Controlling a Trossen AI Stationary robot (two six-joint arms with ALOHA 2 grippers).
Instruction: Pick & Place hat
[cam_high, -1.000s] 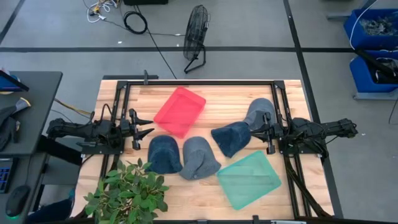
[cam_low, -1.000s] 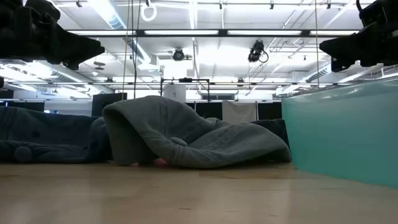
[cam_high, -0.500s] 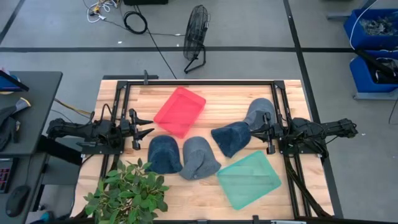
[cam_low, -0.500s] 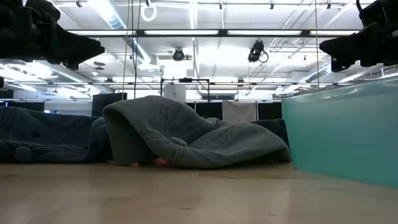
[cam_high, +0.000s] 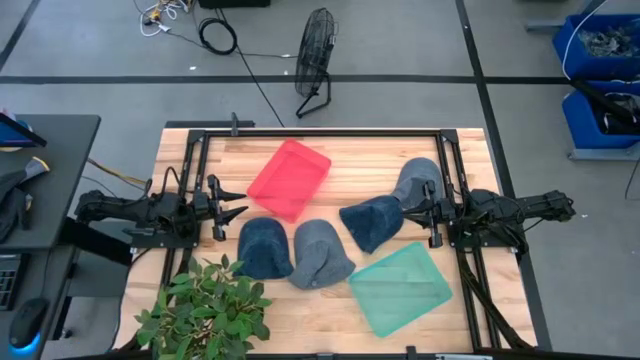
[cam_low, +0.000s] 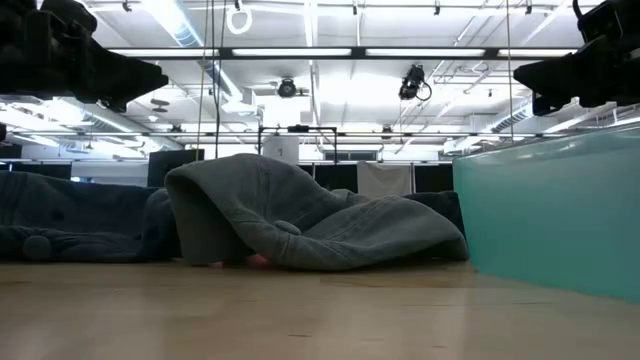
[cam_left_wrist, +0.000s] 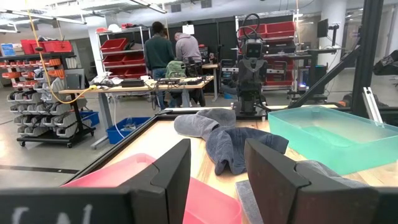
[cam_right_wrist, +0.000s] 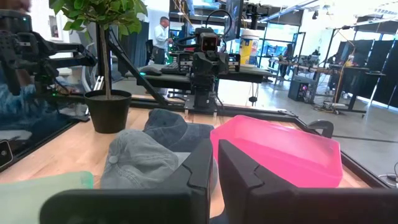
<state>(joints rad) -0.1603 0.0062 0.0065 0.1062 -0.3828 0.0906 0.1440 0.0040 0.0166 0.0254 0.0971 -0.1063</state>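
Several hats lie flat on the wooden table: a dark denim hat (cam_high: 265, 247), a grey-blue hat (cam_high: 320, 256), a dark blue hat (cam_high: 372, 221) and a grey hat (cam_high: 418, 180). My left gripper (cam_high: 240, 208) hovers open at the table's left side, just left of the red tray (cam_high: 290, 178) and above the denim hat's far side. My right gripper (cam_high: 404, 212) is shut at the right side, its tips beside the dark blue hat's right edge, touching nothing that I can see. In the low view the grey-blue hat (cam_low: 300, 225) fills the middle.
A green tray (cam_high: 400, 287) sits near the table's near right corner and shows as a wall in the low view (cam_low: 550, 210). A potted plant (cam_high: 205, 310) stands at the near left corner. Black frame rails (cam_high: 320, 131) border the table. People stand far off in the room (cam_left_wrist: 168, 53).
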